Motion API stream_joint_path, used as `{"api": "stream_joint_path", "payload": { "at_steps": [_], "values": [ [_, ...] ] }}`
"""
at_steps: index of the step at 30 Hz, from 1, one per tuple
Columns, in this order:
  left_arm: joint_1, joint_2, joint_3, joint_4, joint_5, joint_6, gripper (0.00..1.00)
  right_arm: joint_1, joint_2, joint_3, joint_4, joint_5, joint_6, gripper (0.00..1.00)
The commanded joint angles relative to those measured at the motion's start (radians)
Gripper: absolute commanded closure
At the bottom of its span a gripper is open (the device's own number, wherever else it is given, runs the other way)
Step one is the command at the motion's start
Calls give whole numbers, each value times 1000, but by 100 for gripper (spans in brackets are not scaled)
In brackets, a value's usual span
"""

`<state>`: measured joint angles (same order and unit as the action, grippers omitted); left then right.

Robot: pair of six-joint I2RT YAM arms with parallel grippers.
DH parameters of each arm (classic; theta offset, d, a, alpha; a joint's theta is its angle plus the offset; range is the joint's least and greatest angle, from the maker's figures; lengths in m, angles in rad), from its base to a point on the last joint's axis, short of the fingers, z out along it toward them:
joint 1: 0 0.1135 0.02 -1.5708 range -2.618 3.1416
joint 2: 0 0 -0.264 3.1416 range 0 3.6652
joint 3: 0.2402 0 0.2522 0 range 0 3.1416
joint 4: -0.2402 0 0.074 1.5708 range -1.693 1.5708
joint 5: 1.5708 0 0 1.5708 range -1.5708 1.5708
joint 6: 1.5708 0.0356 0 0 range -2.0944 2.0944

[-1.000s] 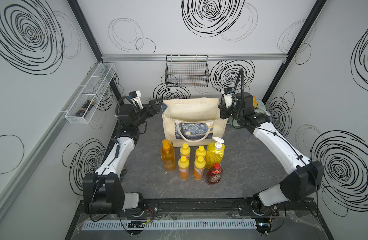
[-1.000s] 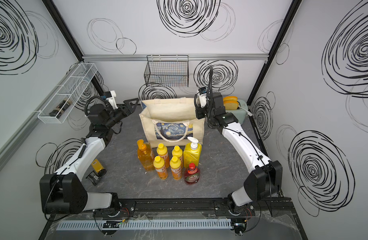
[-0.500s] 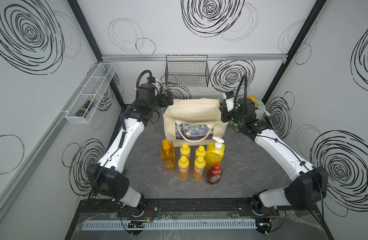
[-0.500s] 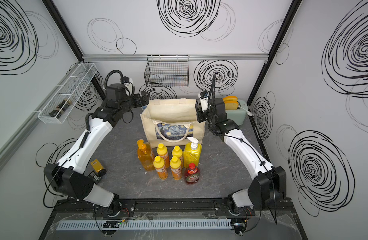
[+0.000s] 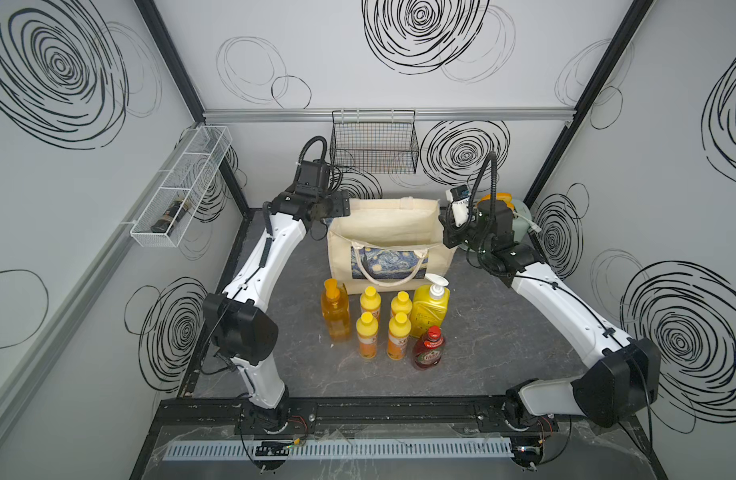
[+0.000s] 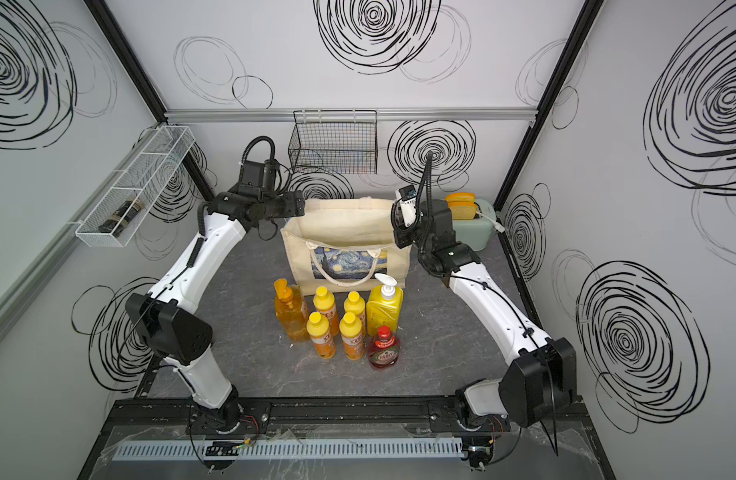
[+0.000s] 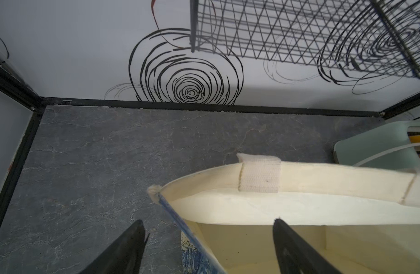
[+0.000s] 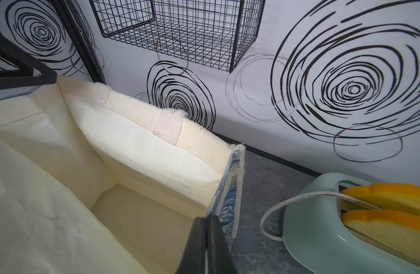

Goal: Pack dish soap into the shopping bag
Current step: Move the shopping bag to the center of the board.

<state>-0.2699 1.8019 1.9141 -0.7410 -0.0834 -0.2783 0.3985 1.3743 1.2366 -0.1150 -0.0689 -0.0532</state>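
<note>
Seven dish soap bottles (image 5: 399,332) stand just before shopping bag (image 5: 389,264), none packed. Left gripper (image 7: 207,221) just swung to bag's left rim, jaws wide astride it; right gripper (image 8: 206,219) pinches right rim. Likely bracing bag open.

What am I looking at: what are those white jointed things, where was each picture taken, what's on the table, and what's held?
Those are robot arms, a white left arm and a white right arm, each ending in a black two-fingered gripper. Two pictures look down from a twin camera overhead; two come from cameras on the wrists. On the grey stone-look table stands an open cream canvas tote bag with a blue-and-yellow print. Before it stand a clear orange pump bottle, four small yellow bottles, a yellow white-pump bottle and a red Fairy bottle. The left gripper is open, straddling one side wall of the bag. The right gripper is shut, apparently pinching the opposite wall.
</note>
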Motion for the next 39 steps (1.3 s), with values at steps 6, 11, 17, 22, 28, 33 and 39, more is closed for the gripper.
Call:
{"api": "stream_joint_path", "payload": {
  "at_steps": [6,11,17,22,28,33,39],
  "values": [
    [-38,-32,-124,116,-16,5,50,-38,-27,-20,69,-37,-10,96],
    [-55,-247,-405,433,-23,-3,84,-58,-9,11,37,-53,-1,96],
    [-58,-519,-759,832,44,3,95,-118,22,85,-9,-97,41,99],
    [-51,-611,-897,939,71,17,95,-158,75,147,-69,-141,72,100],
    [-16,-636,-1009,1080,115,10,95,-155,141,210,-154,-173,88,95],
    [17,-597,-1040,1125,164,-14,95,-137,149,236,-225,-157,87,70],
    [36,-558,-966,1054,207,-16,93,-43,119,327,-365,-37,38,56]
  ]
}}
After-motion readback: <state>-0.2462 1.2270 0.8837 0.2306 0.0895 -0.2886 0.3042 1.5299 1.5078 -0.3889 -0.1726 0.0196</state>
